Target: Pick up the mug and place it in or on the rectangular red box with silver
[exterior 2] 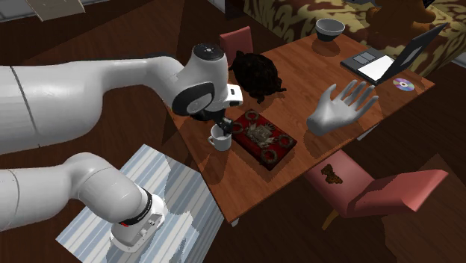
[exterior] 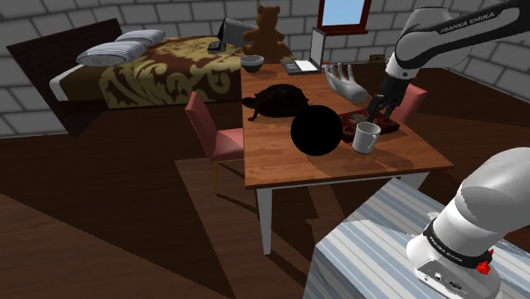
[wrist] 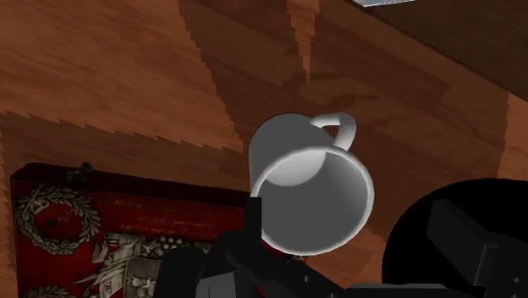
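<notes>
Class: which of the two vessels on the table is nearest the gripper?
The white mug beside the red box; the grey bowl stands far off.

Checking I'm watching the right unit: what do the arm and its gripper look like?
The arm is rounded white links with dark joints; one link bears FRANKA EMIKA in white letters. Its lowest link has a black band and a small red knob. The gripper is all black, below a white wrist block.
</notes>
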`<state>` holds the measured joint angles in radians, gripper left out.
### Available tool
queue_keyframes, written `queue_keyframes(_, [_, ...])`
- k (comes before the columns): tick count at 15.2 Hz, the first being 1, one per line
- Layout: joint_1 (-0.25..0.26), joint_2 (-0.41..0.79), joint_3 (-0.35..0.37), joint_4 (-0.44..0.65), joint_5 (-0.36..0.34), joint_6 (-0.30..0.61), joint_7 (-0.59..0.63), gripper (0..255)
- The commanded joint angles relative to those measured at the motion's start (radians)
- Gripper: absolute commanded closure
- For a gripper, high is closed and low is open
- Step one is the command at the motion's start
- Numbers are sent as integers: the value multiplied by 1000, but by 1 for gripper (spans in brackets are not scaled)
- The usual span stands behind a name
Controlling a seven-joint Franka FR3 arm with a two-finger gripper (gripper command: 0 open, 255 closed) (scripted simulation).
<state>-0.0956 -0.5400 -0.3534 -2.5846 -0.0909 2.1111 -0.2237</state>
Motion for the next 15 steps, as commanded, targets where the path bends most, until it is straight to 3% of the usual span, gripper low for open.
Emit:
queue_keyframes(1, [4, 70, -35, 7, -2, 70, -41, 0])
queue_keyframes(4, [7, 170, -91, 22, 7, 161, -115, 0])
queue_keyframes(11, [25, 244, -111, -19, 35, 272, -137, 0])
queue_keyframes(15, [27, 251, -112, -22, 39, 282, -140, 0])
